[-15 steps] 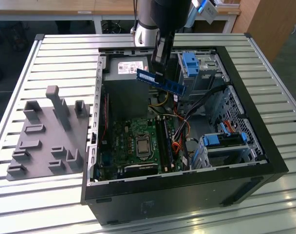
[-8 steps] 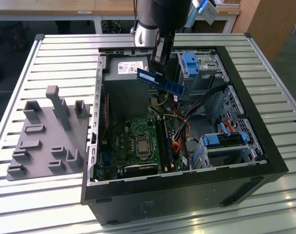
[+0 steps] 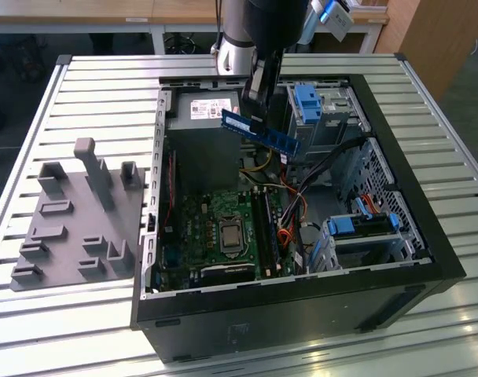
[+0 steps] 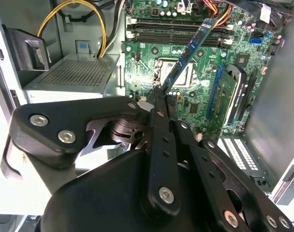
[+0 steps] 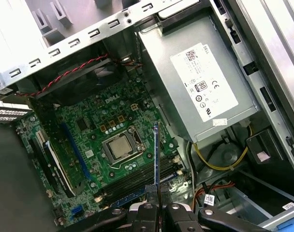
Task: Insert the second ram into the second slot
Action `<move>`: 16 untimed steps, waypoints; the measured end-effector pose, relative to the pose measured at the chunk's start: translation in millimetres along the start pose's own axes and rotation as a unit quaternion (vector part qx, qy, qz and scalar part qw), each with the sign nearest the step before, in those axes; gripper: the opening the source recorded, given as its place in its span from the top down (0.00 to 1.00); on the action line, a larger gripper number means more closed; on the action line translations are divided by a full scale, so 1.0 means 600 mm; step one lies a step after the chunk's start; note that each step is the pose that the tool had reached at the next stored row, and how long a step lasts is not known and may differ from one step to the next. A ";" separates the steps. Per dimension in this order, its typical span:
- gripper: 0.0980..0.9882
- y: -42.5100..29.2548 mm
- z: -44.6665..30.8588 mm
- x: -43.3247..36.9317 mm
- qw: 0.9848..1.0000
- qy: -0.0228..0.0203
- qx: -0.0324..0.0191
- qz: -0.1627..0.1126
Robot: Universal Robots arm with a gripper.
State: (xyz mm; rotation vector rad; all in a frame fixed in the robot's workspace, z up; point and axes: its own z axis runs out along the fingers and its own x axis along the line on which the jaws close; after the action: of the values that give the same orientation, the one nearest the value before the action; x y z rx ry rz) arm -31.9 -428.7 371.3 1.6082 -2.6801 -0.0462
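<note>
One black hand is clamped on the thin, flat blue circuit-board ram stick, holding it in the air above the open black computer case. Long black memory slots lie below on the green motherboard; the stick's long axis looks crossed to them. Orange cables crowd one side of the slots.

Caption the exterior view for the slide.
Gripper holds the second ram, tilted, in the air above the open computer case.
</note>
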 end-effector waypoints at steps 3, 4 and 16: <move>0.96 0.000 0.000 0.000 1.000 0.000 0.000 0.006; 0.96 0.000 0.000 0.000 1.000 0.000 0.000 0.007; 0.96 0.000 0.000 0.000 1.000 0.000 0.000 0.029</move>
State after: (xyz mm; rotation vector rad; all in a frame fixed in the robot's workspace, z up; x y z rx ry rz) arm -31.9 -428.7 371.2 1.5307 -2.7251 -0.0446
